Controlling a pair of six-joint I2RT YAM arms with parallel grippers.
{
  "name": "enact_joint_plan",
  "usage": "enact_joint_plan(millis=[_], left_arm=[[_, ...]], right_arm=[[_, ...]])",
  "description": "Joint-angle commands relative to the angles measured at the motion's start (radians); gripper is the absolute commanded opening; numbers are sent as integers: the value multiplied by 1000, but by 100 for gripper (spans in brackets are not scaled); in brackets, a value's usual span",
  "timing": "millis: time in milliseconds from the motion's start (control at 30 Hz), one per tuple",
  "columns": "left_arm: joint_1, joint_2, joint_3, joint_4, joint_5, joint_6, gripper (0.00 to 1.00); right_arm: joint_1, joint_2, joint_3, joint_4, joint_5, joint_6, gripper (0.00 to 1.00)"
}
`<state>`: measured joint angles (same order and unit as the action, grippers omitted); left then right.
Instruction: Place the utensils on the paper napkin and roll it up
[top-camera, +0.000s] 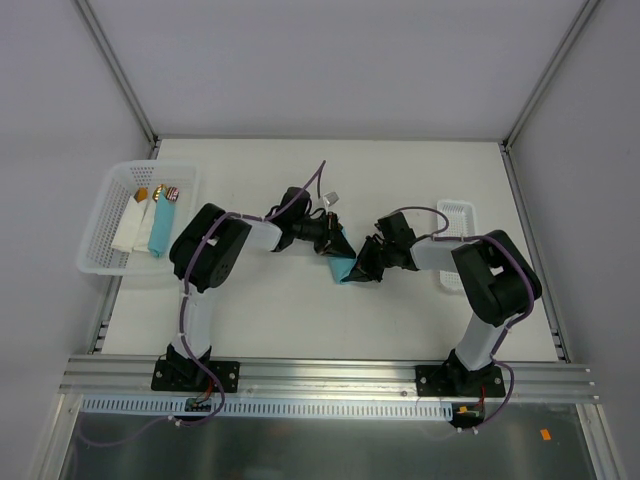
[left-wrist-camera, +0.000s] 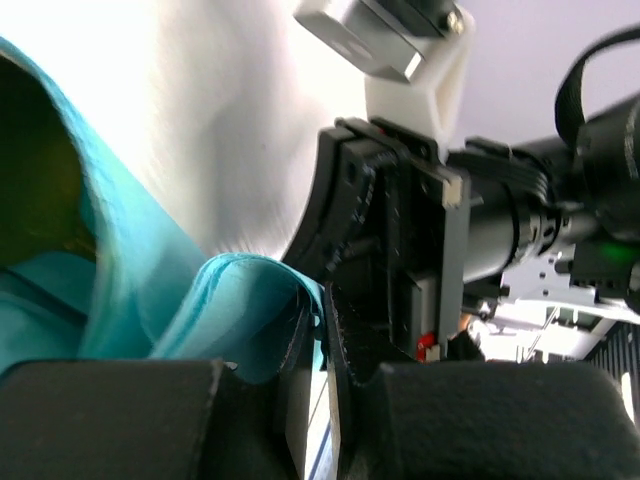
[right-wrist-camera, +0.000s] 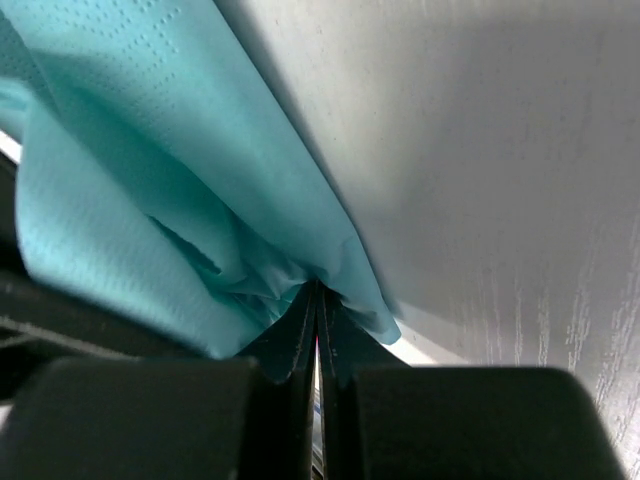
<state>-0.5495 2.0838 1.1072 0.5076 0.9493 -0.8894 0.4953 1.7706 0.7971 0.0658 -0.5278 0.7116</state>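
Rolling stage, I'd say. Dead centre of the overhead frame, the paper napkin (top-camera: 343, 266) is bunched, its long axis running roughly top to bottom. The left gripper (top-camera: 328, 243) pinches one fold and the right gripper (right-wrist-camera: 316, 300) is clamped tight on another. I can't spot the utensils. The next move calls for an even turn, without tearing.

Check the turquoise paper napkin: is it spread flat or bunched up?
Bunched. The turquoise paper napkin shows creased folds, pinched by the left claw and the right claw.
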Motion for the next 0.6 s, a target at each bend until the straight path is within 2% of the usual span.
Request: enact_joint_plan(millis=[0,133,567], left_arm=[[-6,21,36,129,-47,-52,9],[-18,39,65,129,-50,-43,8],[-61,88,131,-23,-115,64,8]], right_arm=[[6,56,-22,-109,120,-58,0],[5,61,-21,-109,117,-61,0],[3,75,-12,-109,107,-72,0]])
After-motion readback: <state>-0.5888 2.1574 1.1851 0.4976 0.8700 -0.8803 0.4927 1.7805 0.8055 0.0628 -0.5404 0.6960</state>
